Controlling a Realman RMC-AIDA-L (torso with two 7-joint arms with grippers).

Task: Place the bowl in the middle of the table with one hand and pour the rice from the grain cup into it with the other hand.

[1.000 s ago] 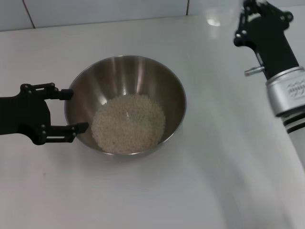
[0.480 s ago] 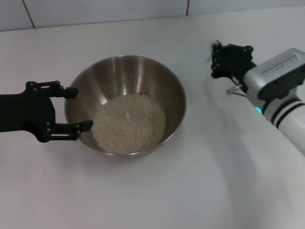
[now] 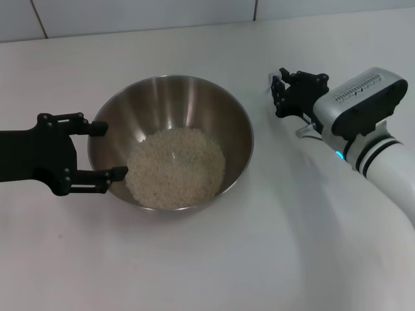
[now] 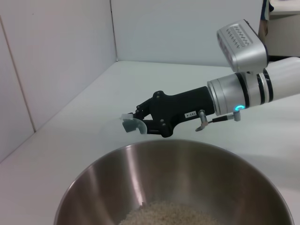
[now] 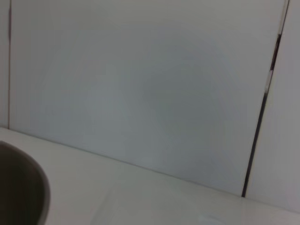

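The steel bowl [image 3: 178, 103] stands mid-table [image 3: 207, 259] with the rice [image 3: 175, 167] heaped in its bottom. My left gripper [image 3: 107, 150] is open at the bowl's left side, its two fingers reaching over the rim. My right gripper [image 3: 277, 94] is low over the table, right of the bowl and apart from it. The left wrist view shows it [image 4: 140, 121] shut on the clear grain cup [image 4: 130, 124], which lies tilted on its side and looks empty. The bowl's rim [image 4: 154, 146] and the rice [image 4: 164, 213] fill the foreground there.
A white tiled wall [image 3: 130, 13] runs along the table's far edge. The right wrist view shows only that wall [image 5: 150, 84], a strip of table and a bit of the bowl's rim [image 5: 28, 187].
My right arm has swung down from the far right corner and moved left toward the bowl, carrying the cup. My left gripper has shifted slightly toward the bowl.
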